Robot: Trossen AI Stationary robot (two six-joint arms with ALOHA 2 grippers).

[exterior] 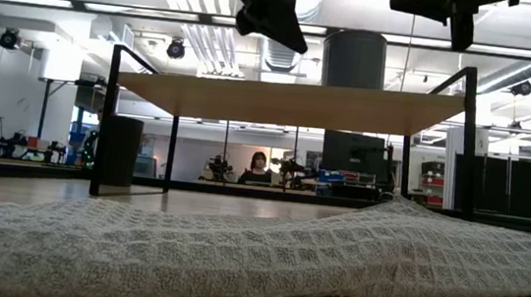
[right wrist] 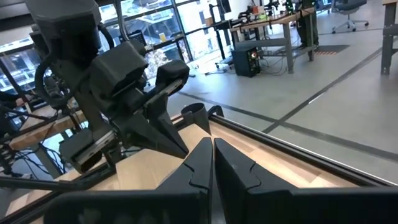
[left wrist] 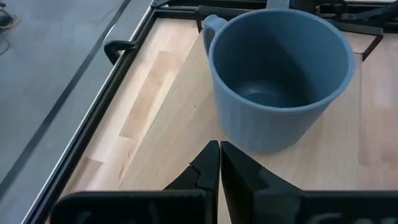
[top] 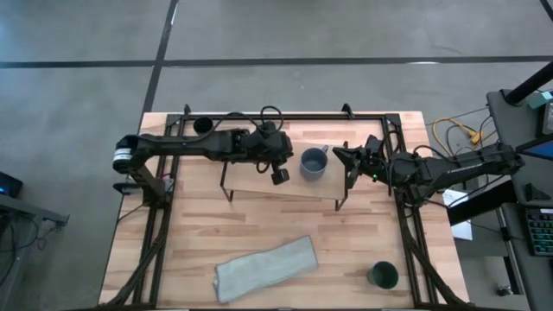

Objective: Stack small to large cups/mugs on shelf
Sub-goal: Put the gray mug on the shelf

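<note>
Grey-blue mug (top: 313, 164) sits on the shelf (top: 285, 184), just right of frame centre. Left claw (top: 278, 169) hovers just left of it, fingers pinched shut, empty. Right claw (top: 347, 156) waits just right, also closed. Teal cup (top: 383, 276) lower right on the tabletop (top: 363, 242), black cup (top: 203, 126) upper left.

Near the middle of the high view, a grey-blue mug (top: 313, 164) sits on the light-wood shelf (top: 259, 183). At the lower right stands a dark teal-green cup (top: 383, 276). A black cup (top: 203, 126) is at the upper left. Low down lies a grey cloth (top: 265, 268) with a little square pattern.
</note>
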